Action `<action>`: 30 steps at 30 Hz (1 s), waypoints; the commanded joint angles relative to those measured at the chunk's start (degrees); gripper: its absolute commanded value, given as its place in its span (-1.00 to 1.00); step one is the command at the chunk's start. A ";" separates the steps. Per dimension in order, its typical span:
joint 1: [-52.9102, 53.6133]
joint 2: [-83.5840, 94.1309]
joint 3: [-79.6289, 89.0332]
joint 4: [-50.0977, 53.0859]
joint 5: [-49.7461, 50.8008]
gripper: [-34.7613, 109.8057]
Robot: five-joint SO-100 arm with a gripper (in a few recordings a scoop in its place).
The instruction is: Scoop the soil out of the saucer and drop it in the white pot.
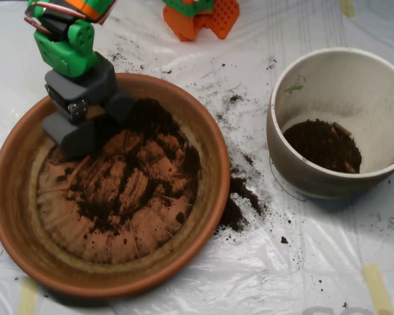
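The terracotta saucer (26,230) fills the left half of the overhead view. Dark soil (141,164) lies thinly over its ridged base, thicker toward the upper right of the dish. My grey scoop (95,125) hangs from the green arm at the saucer's upper left, its two shells spread apart and resting down in the soil at the dish's far side. The white pot (381,105) stands at the right, apart from the saucer, with a layer of soil (322,144) at its bottom.
Spilled soil (240,200) lies on the white plastic sheet between saucer and pot, and finer crumbs scatter above the saucer. An orange and green part (200,16) sits at the top edge. Yellow tape strips mark the sheet at bottom right and bottom left.
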 commanded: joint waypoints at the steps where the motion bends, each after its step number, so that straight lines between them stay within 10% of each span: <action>1: 0.09 1.67 3.34 2.02 0.44 -0.42; 17: -11.87 3.96 5.54 5.36 -0.09 -0.52; 30: -16.70 -14.33 -29.62 27.33 1.67 -0.53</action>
